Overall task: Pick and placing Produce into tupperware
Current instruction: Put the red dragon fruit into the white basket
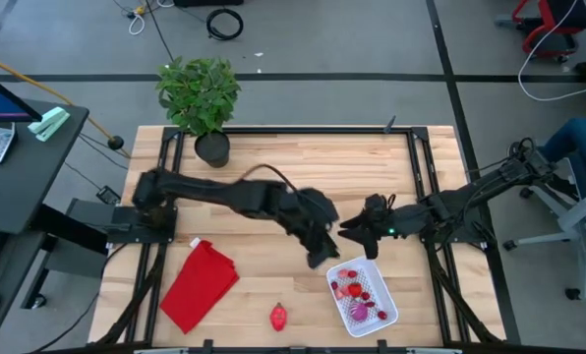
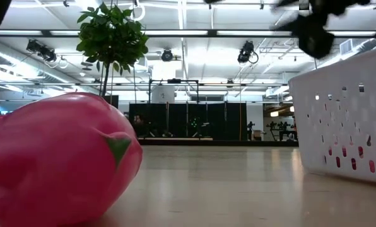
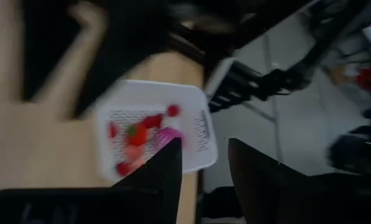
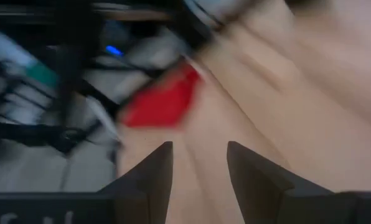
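Observation:
The white perforated tupperware (image 1: 364, 295) stands at the table's near right. It holds several small red fruits (image 1: 350, 289) and a purple piece (image 1: 358, 313), which also show in the left wrist view (image 3: 149, 138). One red-pink fruit (image 1: 278, 316) lies on the table left of it and looms large in the low view (image 2: 55, 157). My left gripper (image 1: 320, 258) hovers open and empty just beyond the tupperware's far left corner. My right gripper (image 1: 350, 231) is open and empty above the table, just beyond the tupperware's far edge.
A red folded cloth (image 1: 200, 285) lies at the near left and also shows in the right wrist view (image 4: 164, 102). A potted plant (image 1: 201, 98) stands at the far edge. Bare wood lies between the cloth and the tupperware.

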